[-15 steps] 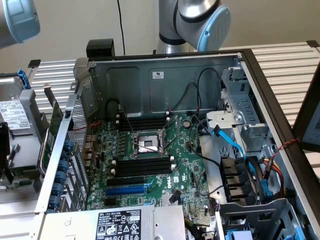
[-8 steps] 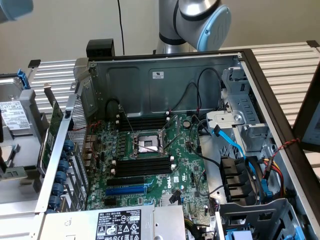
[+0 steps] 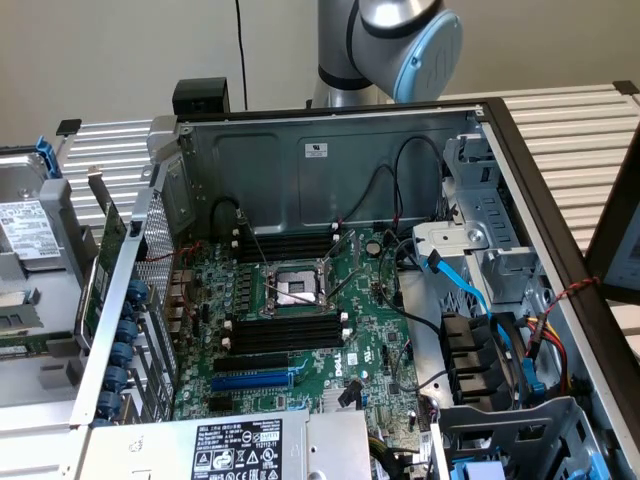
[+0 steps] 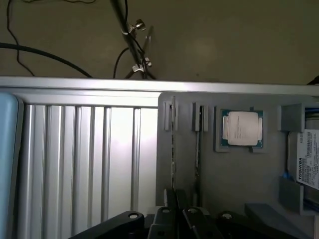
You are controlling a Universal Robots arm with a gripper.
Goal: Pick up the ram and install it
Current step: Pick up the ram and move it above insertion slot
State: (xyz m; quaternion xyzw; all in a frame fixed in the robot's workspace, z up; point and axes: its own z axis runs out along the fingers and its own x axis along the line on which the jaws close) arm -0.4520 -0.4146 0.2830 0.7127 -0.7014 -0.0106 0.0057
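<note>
1. Plainly, you've installed nothing: the long black motherboard slots (image 3: 285, 332) lie bare.
2. The thin green ram stick (image 4: 173, 144) stands edge-on along the grey plastic tray (image 4: 209, 164)'s edge.
3. Your pincer (image 4: 178, 219) is pressed together at its end; grip unclear.

Tool (image 4: 178, 205) and Toshiba drive (image 4: 309, 159), each partly out of frame

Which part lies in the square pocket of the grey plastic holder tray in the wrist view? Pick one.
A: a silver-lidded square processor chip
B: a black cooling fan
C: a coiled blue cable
A: the silver-lidded square processor chip, green at its edges, lies flat in the square pocket of the grey plastic holder tray.
</note>
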